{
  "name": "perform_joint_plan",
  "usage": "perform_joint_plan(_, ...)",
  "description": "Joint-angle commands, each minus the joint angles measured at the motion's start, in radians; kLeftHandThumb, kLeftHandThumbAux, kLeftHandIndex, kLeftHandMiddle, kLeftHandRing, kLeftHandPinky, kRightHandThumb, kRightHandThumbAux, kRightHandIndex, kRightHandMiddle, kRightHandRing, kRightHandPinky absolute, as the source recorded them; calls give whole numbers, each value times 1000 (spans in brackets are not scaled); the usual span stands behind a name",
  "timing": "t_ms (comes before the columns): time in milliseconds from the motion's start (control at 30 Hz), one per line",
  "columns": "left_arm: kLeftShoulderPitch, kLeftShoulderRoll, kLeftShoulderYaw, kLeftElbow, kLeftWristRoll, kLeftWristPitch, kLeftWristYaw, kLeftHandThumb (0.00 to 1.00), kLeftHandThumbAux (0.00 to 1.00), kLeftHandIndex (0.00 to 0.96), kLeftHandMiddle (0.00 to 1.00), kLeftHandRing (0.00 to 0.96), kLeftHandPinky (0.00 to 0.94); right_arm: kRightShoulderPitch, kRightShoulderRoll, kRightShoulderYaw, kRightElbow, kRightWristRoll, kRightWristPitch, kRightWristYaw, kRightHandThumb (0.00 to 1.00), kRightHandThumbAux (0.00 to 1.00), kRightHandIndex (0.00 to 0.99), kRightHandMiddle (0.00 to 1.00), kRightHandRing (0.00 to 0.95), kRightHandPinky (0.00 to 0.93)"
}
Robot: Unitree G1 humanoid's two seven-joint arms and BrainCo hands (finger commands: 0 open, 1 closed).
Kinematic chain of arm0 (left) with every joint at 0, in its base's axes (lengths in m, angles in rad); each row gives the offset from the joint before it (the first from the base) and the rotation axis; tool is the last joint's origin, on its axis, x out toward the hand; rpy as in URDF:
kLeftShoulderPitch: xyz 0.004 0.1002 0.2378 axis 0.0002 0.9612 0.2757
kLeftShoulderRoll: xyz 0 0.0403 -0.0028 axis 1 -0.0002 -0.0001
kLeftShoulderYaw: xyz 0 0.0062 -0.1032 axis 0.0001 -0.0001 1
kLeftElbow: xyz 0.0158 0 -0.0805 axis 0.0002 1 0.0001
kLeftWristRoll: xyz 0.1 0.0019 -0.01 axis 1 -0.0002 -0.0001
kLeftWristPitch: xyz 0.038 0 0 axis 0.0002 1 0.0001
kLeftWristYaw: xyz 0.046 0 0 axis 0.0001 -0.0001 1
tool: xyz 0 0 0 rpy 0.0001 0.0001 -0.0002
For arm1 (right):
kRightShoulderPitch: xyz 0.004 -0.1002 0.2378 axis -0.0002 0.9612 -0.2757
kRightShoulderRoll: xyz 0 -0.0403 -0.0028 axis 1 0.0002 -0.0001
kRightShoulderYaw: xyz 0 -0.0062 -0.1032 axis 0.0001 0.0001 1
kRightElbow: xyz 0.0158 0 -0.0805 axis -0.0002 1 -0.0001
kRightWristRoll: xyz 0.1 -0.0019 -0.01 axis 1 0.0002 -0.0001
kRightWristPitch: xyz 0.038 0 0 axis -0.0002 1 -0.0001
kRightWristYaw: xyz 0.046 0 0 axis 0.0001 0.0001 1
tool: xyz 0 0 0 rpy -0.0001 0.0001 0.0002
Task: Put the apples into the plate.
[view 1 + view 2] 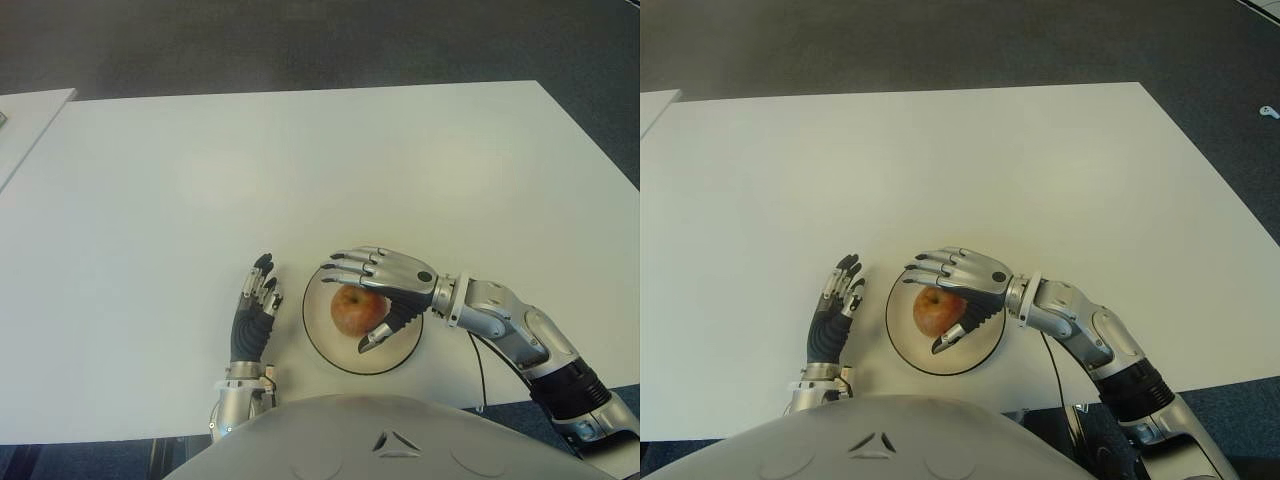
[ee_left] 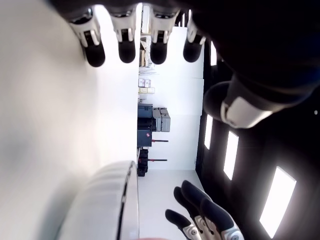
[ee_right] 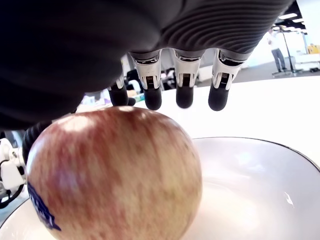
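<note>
One red-yellow apple (image 1: 352,310) sits in the white dark-rimmed plate (image 1: 400,355) near the table's front edge. My right hand (image 1: 347,308) arches over the apple, fingers (image 1: 350,265) spread on its far side and thumb on the near side. In the right wrist view the fingertips (image 3: 182,95) hang past the apple (image 3: 110,175) without touching it, and the fruit lies on the plate (image 3: 250,180). My left hand (image 1: 255,305) shows just left of the plate, with straight fingers (image 2: 125,50) holding nothing.
The white table (image 1: 300,170) stretches far and wide beyond the plate. A second table's corner (image 1: 25,120) shows at the far left. A thin black cable (image 1: 478,370) hangs by my right forearm. Dark floor lies past the table.
</note>
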Motion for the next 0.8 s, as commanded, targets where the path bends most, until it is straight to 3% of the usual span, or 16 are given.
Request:
perform_joint_plan(33,12,5,6,8,-2,18,3,11,508,0,0,0,0,16,3,-2,-10,16,31,21,39,223,0,0,0,0)
perform_joint_plan(533,14,-10,2,7,-20,8,2,18,508,0,0,0,0,17,10,-38,-8,56,28,-16,57,222,0,0,0,0)
perform_joint_plan(600,15,-8,1,6,-16,6,4,16,505,0,0,0,0,2,25,-53,19,93,51,-17,56,228,0,0,0,0)
perform_joint_plan(700,16,1,3,-1,2,16,7,14,505,0,0,0,0,-14,50,-109,68,235,140,16,82,223,0,0,0,0)
perform_joint_plan(800,21,-2,5,-7,9,22,13,20,505,0,0,0,0,28,103,-170,34,370,295,35,99,216,0,0,0,0)
